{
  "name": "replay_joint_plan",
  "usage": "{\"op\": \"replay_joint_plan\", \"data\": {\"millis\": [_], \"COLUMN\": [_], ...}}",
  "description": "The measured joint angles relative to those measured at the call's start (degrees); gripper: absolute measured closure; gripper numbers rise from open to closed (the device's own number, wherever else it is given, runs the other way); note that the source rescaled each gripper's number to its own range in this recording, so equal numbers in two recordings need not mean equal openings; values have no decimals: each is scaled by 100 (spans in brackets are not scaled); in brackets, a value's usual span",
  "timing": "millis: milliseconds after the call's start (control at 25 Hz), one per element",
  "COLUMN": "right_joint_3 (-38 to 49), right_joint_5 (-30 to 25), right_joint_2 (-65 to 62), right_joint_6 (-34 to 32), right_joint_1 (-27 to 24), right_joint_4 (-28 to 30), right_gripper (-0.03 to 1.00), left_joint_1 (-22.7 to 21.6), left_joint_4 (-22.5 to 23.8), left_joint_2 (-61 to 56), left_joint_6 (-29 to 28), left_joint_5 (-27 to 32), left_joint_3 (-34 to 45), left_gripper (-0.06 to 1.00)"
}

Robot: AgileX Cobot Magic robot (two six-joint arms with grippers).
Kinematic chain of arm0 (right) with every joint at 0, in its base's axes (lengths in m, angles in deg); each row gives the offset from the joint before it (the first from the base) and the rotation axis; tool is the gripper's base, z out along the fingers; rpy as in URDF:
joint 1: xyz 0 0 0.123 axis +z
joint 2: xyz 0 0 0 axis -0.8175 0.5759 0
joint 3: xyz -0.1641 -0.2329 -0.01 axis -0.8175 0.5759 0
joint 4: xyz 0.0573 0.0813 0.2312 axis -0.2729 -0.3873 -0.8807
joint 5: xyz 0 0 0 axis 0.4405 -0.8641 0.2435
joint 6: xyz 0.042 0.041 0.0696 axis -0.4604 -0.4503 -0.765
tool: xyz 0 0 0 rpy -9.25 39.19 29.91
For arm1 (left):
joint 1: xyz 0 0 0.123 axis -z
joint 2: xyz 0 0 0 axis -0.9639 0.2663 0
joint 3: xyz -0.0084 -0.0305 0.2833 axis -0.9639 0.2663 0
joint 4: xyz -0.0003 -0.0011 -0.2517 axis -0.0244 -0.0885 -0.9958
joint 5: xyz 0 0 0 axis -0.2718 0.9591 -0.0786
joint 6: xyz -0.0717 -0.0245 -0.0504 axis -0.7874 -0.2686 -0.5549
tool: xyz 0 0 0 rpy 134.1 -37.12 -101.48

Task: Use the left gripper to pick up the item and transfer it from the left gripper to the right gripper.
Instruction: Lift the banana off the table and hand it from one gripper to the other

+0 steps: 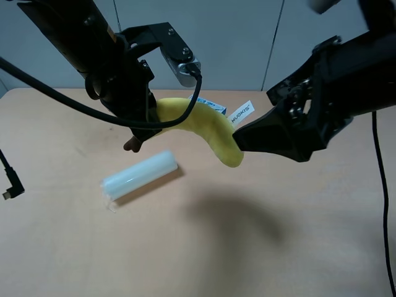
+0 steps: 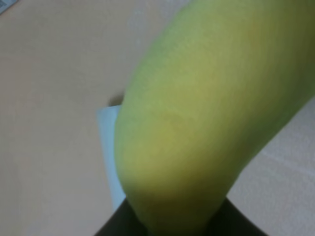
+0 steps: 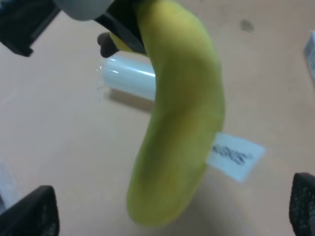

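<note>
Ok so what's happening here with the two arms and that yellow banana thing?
The left gripper is clamped on a yellow plush banana near its brown stem end, holding it in the air above the tan table. The right gripper is open, its fingers still short of the banana's free end, near the white fabric tag, and has not closed on it. A translucent pale cylinder roll lies on the table below.
</note>
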Motion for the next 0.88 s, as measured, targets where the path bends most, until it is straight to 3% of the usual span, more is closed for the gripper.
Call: {"op": "replay_joint_plan", "data": {"millis": [680,760,800,880], "right_joint_3": [-25,-25,-25,-25], "right_joint_5": [1059,1128,1158,1201], "right_joint_2": [1665,1761,1785,1800], "right_joint_6": [47,47,47,47], "right_joint_1": [197,197,197,197], "right_joint_4": [-173,-243,-281,-328], "right_gripper": [-3,11,29,75], "left_joint_1": [0,0,0,0], "left_joint_4": [0,0,0,0], "left_joint_2": [0,0,0,0], "left_joint_6": [0,0,0,0], "left_joint_5": [-163,-163,-169,-174], "left_joint_3": [0,0,0,0], "left_gripper": [94,94,94,94]}}
